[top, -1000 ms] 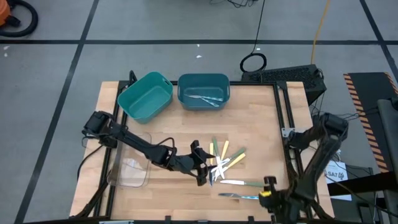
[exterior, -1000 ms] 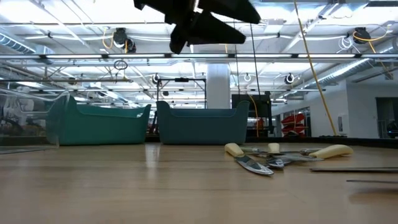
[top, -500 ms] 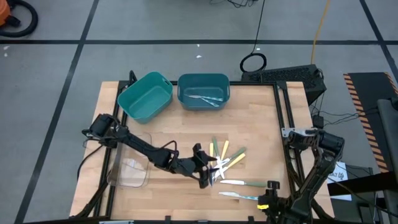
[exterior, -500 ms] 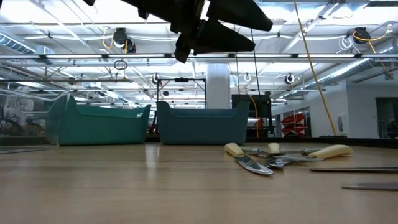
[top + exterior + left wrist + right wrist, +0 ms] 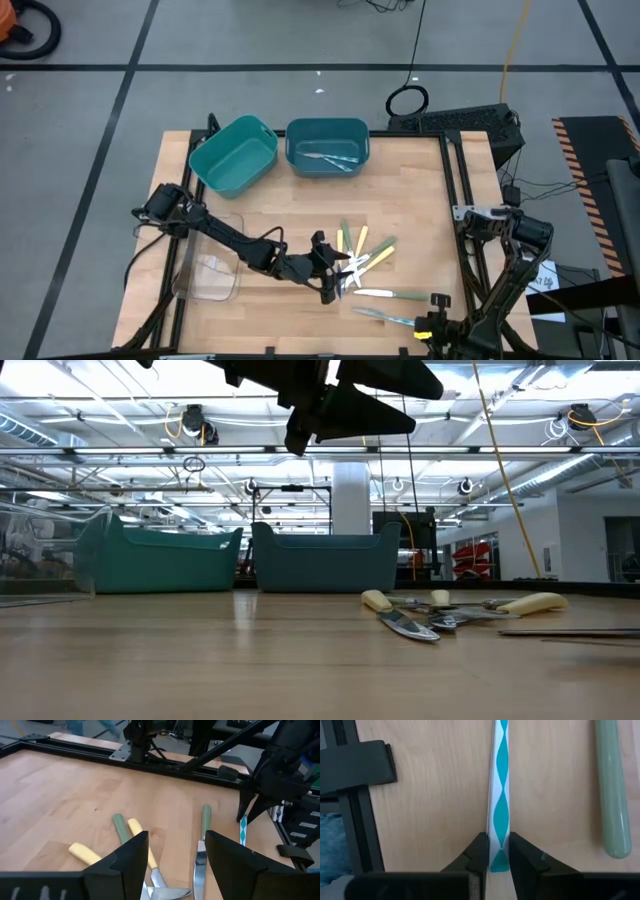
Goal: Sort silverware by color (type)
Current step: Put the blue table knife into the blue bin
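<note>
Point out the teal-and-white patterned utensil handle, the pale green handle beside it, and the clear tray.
Teal-and-white patterned utensil handle (image 5: 499,795), right wrist view, mid-handle.
Pale green utensil handle (image 5: 612,795), right wrist view, mid-handle.
Clear plastic tray (image 5: 212,272), high view, floor.

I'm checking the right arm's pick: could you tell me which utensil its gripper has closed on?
The right gripper pinches the teal-and-white patterned handle, the utensil lying nearest the table's front edge. The plain pale green handle beside it lies untouched.

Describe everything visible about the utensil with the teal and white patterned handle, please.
The teal-and-white utensil has a slim flat handle, plastic by its look, with a wavy teal stripe on white. It lies flat on the wooden table near the front right edge, beside a pale green handle. The right gripper has its jaws closed on the handle's end.
</note>
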### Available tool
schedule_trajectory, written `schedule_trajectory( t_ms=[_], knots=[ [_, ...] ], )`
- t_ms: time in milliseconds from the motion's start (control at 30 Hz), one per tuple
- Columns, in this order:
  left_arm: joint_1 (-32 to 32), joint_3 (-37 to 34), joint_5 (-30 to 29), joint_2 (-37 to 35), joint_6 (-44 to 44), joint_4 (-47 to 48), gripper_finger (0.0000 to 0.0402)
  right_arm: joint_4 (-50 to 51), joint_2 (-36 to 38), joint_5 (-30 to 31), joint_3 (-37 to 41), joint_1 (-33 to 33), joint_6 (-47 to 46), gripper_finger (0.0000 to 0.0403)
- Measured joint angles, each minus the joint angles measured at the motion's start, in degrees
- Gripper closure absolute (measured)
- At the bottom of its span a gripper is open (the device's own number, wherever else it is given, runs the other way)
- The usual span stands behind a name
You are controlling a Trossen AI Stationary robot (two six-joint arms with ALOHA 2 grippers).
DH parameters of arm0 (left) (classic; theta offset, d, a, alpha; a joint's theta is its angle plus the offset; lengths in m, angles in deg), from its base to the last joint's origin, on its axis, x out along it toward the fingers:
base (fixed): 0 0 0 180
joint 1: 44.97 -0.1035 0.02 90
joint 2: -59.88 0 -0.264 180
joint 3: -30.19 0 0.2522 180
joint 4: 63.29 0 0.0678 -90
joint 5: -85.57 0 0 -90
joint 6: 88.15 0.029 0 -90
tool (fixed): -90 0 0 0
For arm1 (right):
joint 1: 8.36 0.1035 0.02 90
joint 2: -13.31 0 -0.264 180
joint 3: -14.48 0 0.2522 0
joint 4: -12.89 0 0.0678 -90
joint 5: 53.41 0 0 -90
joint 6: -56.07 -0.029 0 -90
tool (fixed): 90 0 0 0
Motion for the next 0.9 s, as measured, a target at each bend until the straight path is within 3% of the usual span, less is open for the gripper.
schedule_trajectory(
  t_ms=[900],
  knots=[
    [-1.3,0.0,0.1,0.0,4.5,0.8,0.0199,3.2,1.0,1.7,0.2,-0.6,5.7,0.0353]
  ],
)
